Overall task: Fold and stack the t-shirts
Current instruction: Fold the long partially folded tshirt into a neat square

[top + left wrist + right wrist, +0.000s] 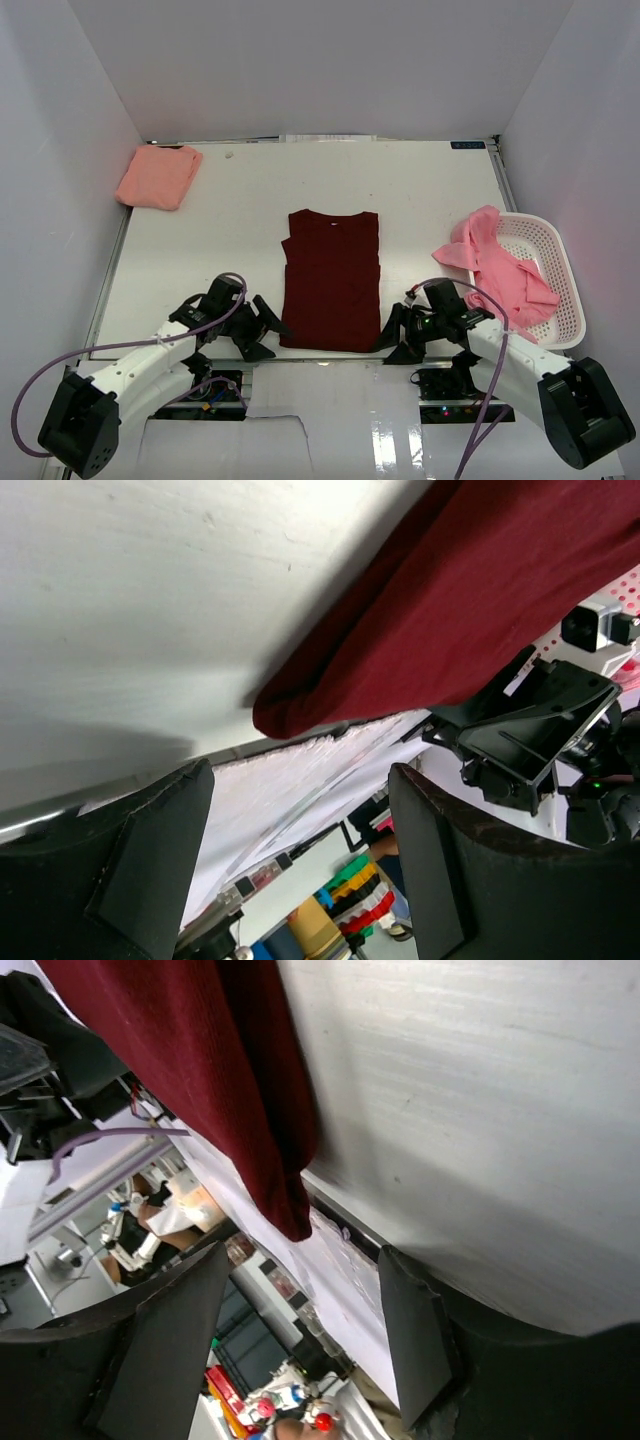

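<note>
A dark maroon t-shirt lies folded into a long rectangle in the middle of the table. My left gripper stands open just left of its near left corner, nothing between the fingers. My right gripper stands open just right of its near right corner, also empty. In the left wrist view the maroon t-shirt shows beyond the open left gripper. The maroon t-shirt's corner hangs above the open right gripper in the right wrist view. A folded salmon t-shirt rests at the far left. Bright pink t-shirts spill from the basket.
A white mesh basket stands at the right edge of the table. White walls close in the table on the left, back and right. The table's near edge runs just below the maroon shirt, by both arm bases.
</note>
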{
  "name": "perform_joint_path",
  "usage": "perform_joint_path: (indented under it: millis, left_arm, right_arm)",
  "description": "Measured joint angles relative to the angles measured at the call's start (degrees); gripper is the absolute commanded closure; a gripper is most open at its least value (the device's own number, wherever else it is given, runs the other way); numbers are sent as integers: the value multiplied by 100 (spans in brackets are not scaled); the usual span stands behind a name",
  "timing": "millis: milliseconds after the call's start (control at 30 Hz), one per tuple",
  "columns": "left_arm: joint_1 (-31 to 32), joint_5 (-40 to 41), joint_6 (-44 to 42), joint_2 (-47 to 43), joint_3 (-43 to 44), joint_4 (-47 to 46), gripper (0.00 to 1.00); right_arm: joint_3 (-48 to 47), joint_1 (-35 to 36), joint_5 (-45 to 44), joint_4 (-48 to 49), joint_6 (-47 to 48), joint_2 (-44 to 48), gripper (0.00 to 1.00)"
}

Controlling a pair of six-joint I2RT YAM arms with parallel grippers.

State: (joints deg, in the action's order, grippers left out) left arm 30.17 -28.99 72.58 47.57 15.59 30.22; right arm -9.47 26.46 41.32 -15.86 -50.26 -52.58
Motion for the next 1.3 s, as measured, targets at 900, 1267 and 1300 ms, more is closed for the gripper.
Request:
perform_joint_path:
  millis: [900,1267,1300]
  left_arm:
    - [2,428,1088,-621,-953,-1661,21]
    - [2,291,1084,-146,-831,-1821,22]
    - [2,275,1084,-114,-826,-1840,24]
  right_arm:
    - [422,66,-1375,1792,-1222,367,46]
    - [140,188,-1364,1257,-1117,269,44]
    - [85,201,-1357,1193,-1088,221,46]
